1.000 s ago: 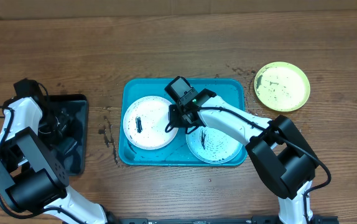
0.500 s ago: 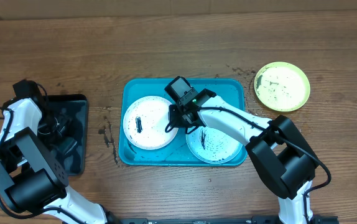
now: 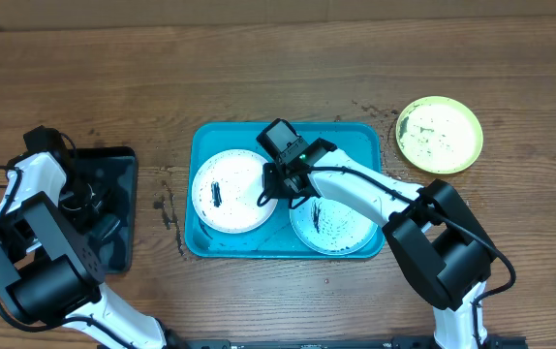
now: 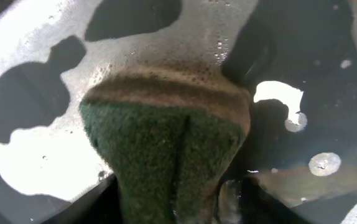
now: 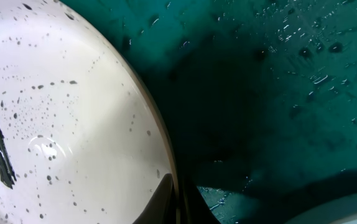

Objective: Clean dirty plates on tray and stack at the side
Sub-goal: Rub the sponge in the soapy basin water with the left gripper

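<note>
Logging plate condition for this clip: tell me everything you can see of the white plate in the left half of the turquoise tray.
The white plate is round, shallow and glossy. One long black smear marks it left of centre, with fine dark specks scattered around. It sits in the left half of the tray, beside a second white plate. The right end effector pinches its right rim; whether that edge is lifted cannot be told.
</note>
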